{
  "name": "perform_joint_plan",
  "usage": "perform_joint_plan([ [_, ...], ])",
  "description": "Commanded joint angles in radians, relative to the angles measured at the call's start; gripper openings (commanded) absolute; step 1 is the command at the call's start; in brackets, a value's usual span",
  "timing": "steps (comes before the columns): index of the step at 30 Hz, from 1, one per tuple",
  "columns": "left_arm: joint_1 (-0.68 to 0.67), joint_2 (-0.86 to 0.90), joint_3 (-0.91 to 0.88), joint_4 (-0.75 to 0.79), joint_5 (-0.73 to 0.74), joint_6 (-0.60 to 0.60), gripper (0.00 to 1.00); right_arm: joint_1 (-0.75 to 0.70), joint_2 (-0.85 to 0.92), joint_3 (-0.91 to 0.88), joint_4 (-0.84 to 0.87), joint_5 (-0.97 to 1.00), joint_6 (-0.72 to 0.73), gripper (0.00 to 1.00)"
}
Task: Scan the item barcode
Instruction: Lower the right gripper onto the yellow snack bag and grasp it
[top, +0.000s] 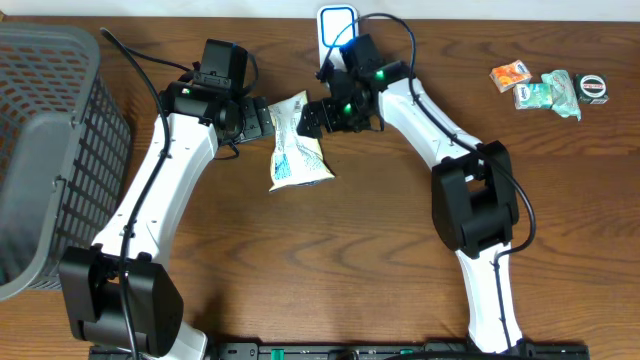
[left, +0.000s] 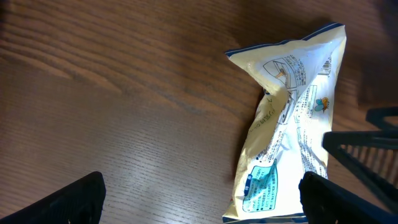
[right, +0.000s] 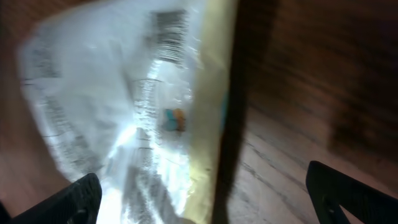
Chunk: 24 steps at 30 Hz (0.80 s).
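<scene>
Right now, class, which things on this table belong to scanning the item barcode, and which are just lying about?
Belongs to the job: pale yellow printed snack bag; white, blue-rimmed device at the table's far edge, probably the scanner.
Just lying about: grey plastic mesh basket; small orange packet; green-and-white packet; small black-and-white round object.

A dark wood-grain table (top: 330, 260) fills the view, with a pale strip (top: 480, 6) showing beyond its far edge
</scene>
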Motion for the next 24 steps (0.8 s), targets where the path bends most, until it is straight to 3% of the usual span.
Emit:
perform_joint_plan([
  [1, 0.003, 0.0, -0.001, -0.003, -0.002, -0.002, 0.97, 0.02, 0.017, -0.061, 0.036, -0.006, 0.058, 0.99],
  [6, 0.003, 0.0, -0.001, -0.003, -0.002, -0.002, 0.98, 0.044, 0.017, -0.13, 0.107, -0.154, 0.053, 0.99],
  [9, 0.003, 0.0, -0.001, -0.003, -0.002, -0.002, 0.98, 0.068, 0.017, -0.157, 0.155, -0.182, 0.054, 0.82],
  [12, 0.003, 0.0, -0.001, -0.003, -0.002, -0.002, 0.98, 0.088, 0.017, -0.163, 0.172, -0.179, 0.054, 0.49],
  [15, 0.003, 0.0, -0.001, -0.003, -0.002, -0.002, 0.98, 0.087, 0.017, -0.162, 0.19, -0.179, 0.059, 0.02],
  [24, 0.003, 0.0, -0.001, -0.003, -0.002, -0.002, 0.98, -0.008, -0.06, -0.138, 0.143, -0.183, 0.022, 0.01],
])
